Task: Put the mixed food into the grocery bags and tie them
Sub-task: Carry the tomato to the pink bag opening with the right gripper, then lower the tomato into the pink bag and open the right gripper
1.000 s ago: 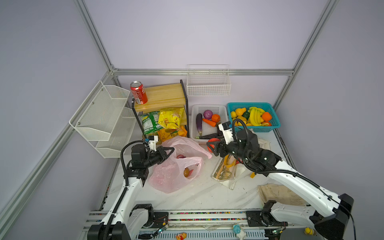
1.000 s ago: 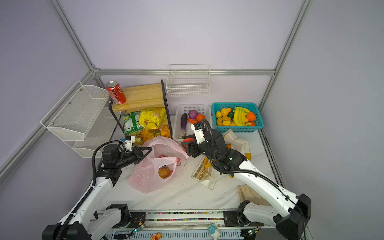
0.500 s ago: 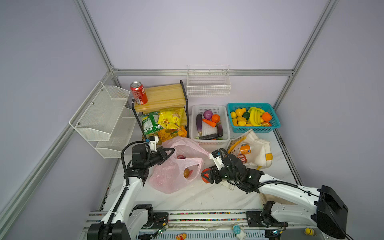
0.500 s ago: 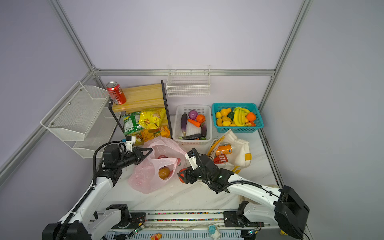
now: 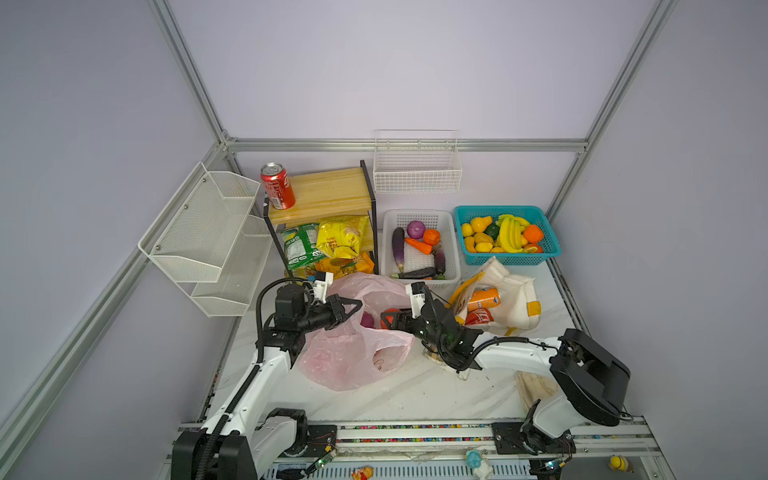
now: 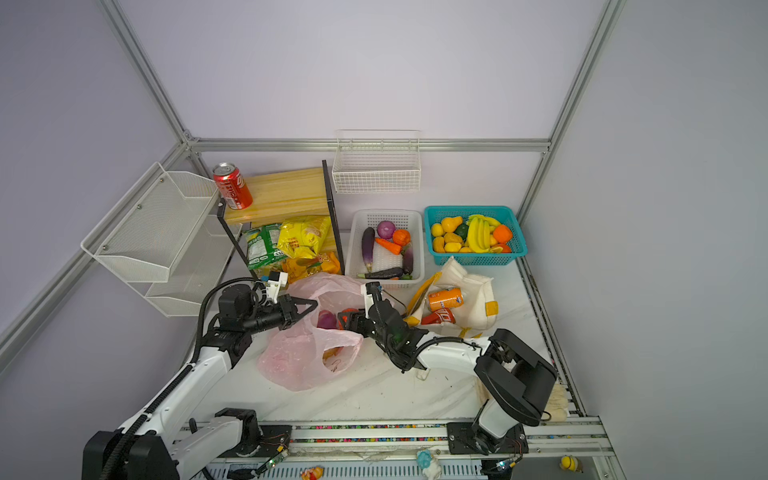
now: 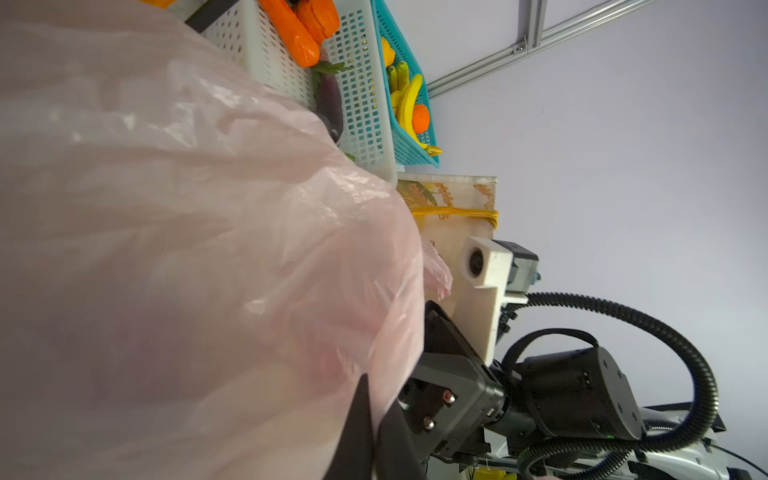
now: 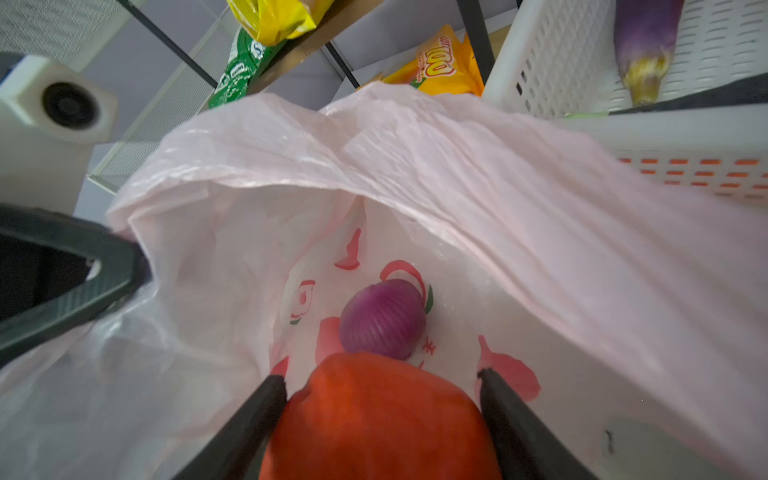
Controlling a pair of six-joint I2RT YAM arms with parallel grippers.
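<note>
1. Tomato [image 8: 374,415] sits clamped in the right fingers [image 8: 253,415] at the pink bag [image 5: 353,361] mouth; the left fingers [image 8: 62,313], pinched together on its rim, hold it open
2. We would push deeper, beside the onion [image 8: 382,320], then release the tomato low
3. 1 second ago the right arm hovered by the white basket [image 5: 415,215]; now it is at the bag

Left gripper [image 5: 357,305] closed tight; right gripper [image 8: 380,378] gripping, jaws wide.

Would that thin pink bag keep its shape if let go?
Probably not: the pink bag looks thin and crumpled, sagging wherever the left gripper isn't pinching its rim. It likely weighs little, so a push would slide it.
</note>
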